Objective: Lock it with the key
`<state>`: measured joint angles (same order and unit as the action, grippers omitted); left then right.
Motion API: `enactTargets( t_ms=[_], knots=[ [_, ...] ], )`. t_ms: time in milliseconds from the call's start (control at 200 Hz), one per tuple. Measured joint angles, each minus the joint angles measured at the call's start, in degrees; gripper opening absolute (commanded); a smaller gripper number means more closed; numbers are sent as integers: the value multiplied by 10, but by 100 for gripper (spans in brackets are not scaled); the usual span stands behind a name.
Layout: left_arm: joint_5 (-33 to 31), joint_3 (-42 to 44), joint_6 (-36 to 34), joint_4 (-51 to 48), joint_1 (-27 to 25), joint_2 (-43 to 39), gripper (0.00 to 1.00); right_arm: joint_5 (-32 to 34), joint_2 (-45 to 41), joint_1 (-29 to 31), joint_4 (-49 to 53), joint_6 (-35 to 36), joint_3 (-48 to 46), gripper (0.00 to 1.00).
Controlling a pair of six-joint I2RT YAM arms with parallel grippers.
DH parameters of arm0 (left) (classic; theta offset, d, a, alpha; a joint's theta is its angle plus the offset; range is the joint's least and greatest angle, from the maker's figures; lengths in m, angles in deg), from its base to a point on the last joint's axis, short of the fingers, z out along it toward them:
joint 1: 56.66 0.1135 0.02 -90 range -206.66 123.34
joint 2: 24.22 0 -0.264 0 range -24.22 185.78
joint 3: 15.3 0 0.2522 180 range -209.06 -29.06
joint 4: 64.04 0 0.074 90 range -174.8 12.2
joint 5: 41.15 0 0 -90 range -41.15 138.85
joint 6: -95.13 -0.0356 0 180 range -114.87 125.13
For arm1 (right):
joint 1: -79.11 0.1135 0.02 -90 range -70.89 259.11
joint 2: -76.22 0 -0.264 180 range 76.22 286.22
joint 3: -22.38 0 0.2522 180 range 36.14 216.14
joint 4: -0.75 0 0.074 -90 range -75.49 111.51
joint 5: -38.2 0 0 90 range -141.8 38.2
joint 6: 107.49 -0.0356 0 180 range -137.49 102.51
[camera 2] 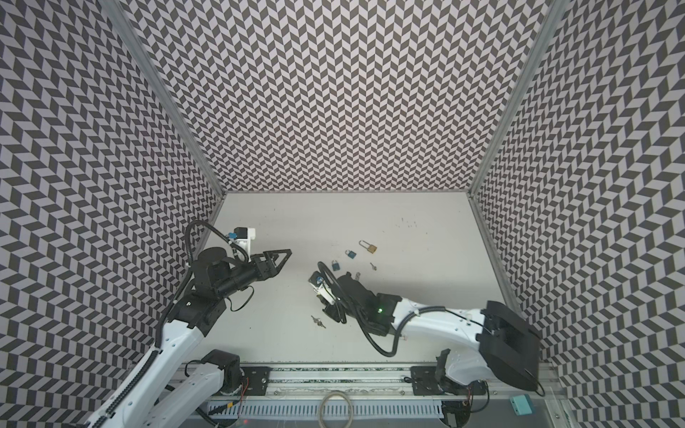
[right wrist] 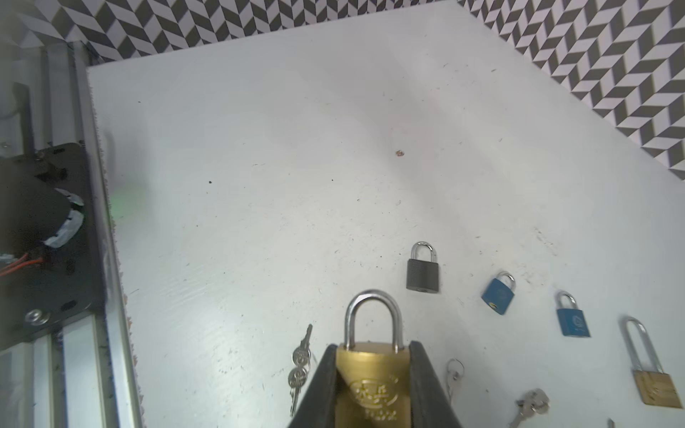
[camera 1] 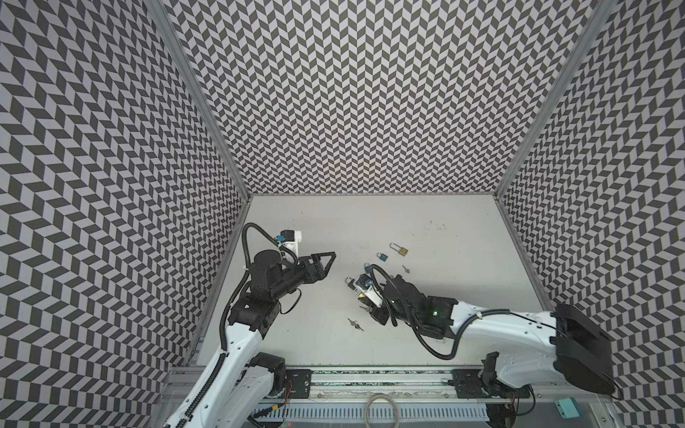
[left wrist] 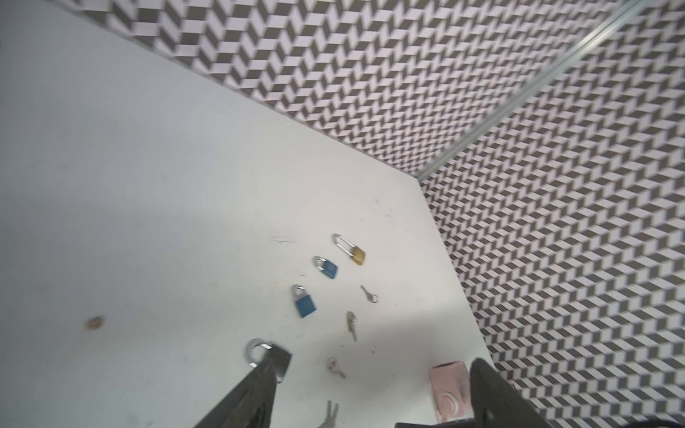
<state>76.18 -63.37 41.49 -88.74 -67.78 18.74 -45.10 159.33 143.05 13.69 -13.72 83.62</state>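
My right gripper [right wrist: 372, 357] is shut on the body of a brass padlock [right wrist: 372, 374], whose steel shackle sticks out past the fingertips. A pair of ringed keys [right wrist: 299, 367] lies on the table just beside that gripper, and it shows in both top views [camera 1: 355, 323] [camera 2: 318, 321]. No key is held. My left gripper [camera 1: 328, 265] hangs open and empty above the left side of the table, pointing toward the middle. In the left wrist view its dark fingers [left wrist: 255, 392] stand wide apart.
On the white table [camera 1: 426, 326] lie a black padlock [right wrist: 422, 272], two blue padlocks [right wrist: 498, 294] [right wrist: 572, 320], a long-shackle brass padlock [right wrist: 652, 374], a ringed key [right wrist: 453, 374] and a key bunch [right wrist: 532, 405]. Patterned walls close in three sides.
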Motion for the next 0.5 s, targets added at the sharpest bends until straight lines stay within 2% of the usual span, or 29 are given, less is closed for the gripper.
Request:
enactTargets(
  t_ms=[300,501],
  knots=[
    [3,51,2,-44,113,-44,84,-19,175,0,57,-83,136,0],
    [-35,51,-4,-63,130,-52,90,-20,247,-5,116,-112,202,0]
  ],
)
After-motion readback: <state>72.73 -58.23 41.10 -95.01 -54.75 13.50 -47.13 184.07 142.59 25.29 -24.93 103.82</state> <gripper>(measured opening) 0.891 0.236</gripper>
